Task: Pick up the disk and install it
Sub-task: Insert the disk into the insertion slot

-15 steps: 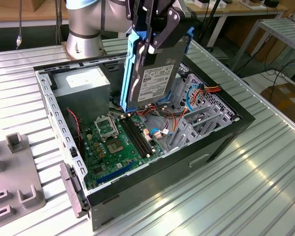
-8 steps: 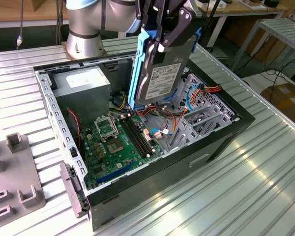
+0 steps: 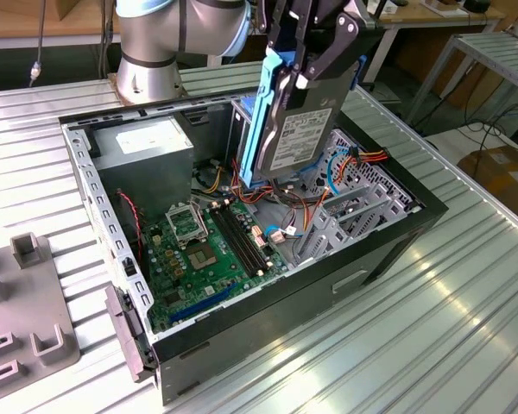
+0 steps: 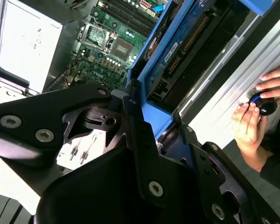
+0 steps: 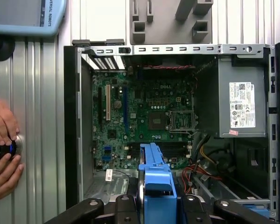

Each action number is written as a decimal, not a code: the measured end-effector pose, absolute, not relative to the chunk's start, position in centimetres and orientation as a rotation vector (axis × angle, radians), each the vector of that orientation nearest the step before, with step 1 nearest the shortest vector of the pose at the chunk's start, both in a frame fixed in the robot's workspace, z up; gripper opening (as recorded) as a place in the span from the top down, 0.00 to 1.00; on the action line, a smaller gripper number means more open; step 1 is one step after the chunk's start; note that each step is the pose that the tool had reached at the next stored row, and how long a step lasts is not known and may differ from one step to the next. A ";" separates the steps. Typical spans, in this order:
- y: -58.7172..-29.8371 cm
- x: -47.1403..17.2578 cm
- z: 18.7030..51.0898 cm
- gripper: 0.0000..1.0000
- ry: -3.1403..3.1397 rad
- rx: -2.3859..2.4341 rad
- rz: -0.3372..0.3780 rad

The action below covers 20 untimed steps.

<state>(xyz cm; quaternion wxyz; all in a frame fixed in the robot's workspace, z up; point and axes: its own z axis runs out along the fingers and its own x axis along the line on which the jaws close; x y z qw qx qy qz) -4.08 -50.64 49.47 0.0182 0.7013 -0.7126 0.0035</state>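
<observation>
The disk [image 3: 298, 129], a grey metal drive with a white label and blue side rails, hangs on edge above the open computer case [image 3: 242, 315], over its far right part. My gripper [image 3: 315, 73] is shut on its top end. In both wrist views the black fingers [image 5: 126, 207] clamp the blue rail of the disk [image 5: 154, 172], whose underside circuit board [image 4: 182, 42] faces the camera in the second wrist view, where the gripper [image 4: 163, 133] shows from close up. The drive's lower end is over a bundle of coloured cables [image 3: 298, 211].
Inside the case lie a green motherboard [image 3: 203, 250] and a grey power-supply box [image 3: 147, 142] at the far corner. A grey fixture block [image 3: 26, 302] stands on the ribbed table at the exterior view's left. A person's hands [image 5: 2, 149] rest on a knob beside the case.
</observation>
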 end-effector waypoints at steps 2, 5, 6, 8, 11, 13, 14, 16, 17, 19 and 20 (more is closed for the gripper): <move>-50.6 -4.0 49.5 0.63 -2.213 2.178 0.011; -50.6 -4.0 49.5 0.63 -2.213 2.178 0.011; -50.6 -4.0 49.5 0.63 -2.213 2.178 0.011; -50.6 -4.0 49.5 0.63 -2.213 2.178 0.011; -50.7 -4.0 49.5 0.63 -2.213 2.178 0.011; -50.8 -4.0 49.5 0.63 -2.213 2.178 0.011; -50.9 -4.0 49.5 0.63 -2.213 2.178 0.011; -51.2 -4.0 49.5 0.63 -2.213 2.178 0.011; -51.4 -4.0 49.5 0.63 -2.213 2.178 0.011; -51.7 -4.0 49.5 0.63 -2.213 2.178 0.011; -51.8 -4.0 49.5 0.63 -2.213 2.178 0.011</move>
